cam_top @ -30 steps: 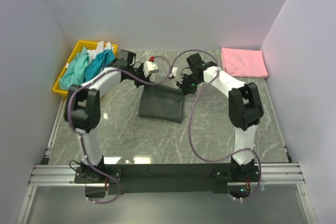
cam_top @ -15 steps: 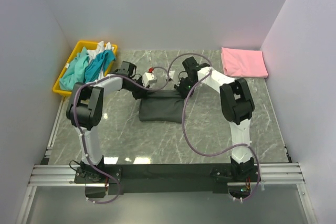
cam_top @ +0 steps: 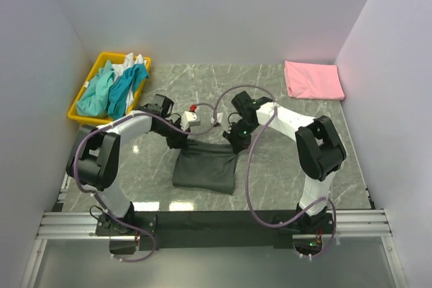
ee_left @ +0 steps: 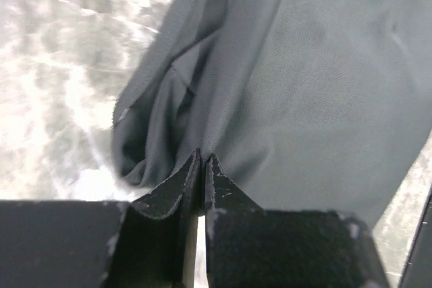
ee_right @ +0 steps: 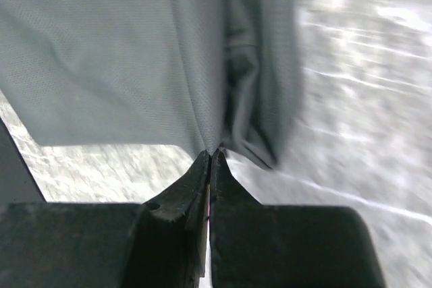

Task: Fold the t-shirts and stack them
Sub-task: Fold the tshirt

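Note:
The dark charcoal grey t-shirt (cam_top: 206,170) hangs folded over the middle of the table, held by its two far corners. My left gripper (cam_top: 181,141) is shut on its left corner, seen in the left wrist view (ee_left: 202,156) with bunched cloth (ee_left: 297,65) beyond the tips. My right gripper (cam_top: 234,144) is shut on its right corner, seen in the right wrist view (ee_right: 211,153) with cloth (ee_right: 135,52) spreading left. A folded pink t-shirt (cam_top: 312,79) lies at the back right. Teal and white t-shirts (cam_top: 115,84) are heaped in the tray.
A yellow plastic tray (cam_top: 75,111) stands at the back left by the left wall. Light purple cables loop between the two arms above the shirt. The marble tabletop (cam_top: 283,173) ends at a black rail along the near edge.
Both grippers have pulled the grey shirt toward the near side of the table; the cloth now hangs lower and nearer than before. The pink shirt and the tray have not moved.

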Robot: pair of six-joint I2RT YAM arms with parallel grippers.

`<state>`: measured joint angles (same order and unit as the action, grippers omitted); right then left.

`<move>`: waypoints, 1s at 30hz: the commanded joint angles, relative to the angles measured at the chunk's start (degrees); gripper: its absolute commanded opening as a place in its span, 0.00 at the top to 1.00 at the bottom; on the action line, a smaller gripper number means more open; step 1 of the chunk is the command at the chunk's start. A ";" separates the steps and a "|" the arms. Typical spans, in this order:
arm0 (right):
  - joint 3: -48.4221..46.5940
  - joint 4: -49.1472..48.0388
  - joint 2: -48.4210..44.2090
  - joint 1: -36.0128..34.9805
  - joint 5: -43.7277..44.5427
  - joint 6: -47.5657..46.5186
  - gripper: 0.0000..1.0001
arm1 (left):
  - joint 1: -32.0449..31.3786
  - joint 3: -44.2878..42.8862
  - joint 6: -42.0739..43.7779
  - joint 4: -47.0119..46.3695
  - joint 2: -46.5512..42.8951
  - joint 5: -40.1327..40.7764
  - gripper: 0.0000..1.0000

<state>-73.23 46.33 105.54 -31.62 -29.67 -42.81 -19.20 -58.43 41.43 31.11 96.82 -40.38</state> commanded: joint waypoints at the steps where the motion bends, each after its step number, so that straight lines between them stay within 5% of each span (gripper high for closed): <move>1: -5.77 3.50 -2.01 3.39 -1.00 0.71 1.00 | 2.58 -5.01 -0.82 4.73 -2.07 -4.00 0.90; 5: -9.73 4.30 0.89 4.19 -0.39 0.27 0.98 | 5.31 -12.47 -1.88 5.54 2.13 -4.71 0.89; 10: -12.29 3.25 8.00 4.19 0.84 1.40 0.94 | 5.31 -17.40 -3.90 4.22 9.69 -1.63 0.72; 14: -10.35 -3.77 8.54 4.72 5.40 5.18 0.84 | 5.49 -21.10 -8.02 3.61 14.09 -1.28 0.57; 15: -10.96 -5.61 8.55 5.42 6.20 6.23 0.75 | 5.58 -21.11 -8.73 2.47 14.10 -1.19 0.54; 24: -15.79 -7.13 5.56 10.08 6.46 13.27 0.72 | 9.62 -16.72 -16.29 -4.39 5.85 -1.72 0.41; 28: -17.29 -7.13 4.52 10.43 8.75 17.74 0.62 | 9.88 -13.73 -21.55 -6.33 1.28 -2.24 0.40; 30: -17.99 -3.90 2.75 10.52 2.65 19.59 0.60 | 9.88 -10.92 -26.47 -7.46 -2.23 -6.17 0.42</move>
<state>-88.25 40.27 113.65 -20.91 -22.48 -27.79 -8.91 -72.12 22.48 26.59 100.09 -41.41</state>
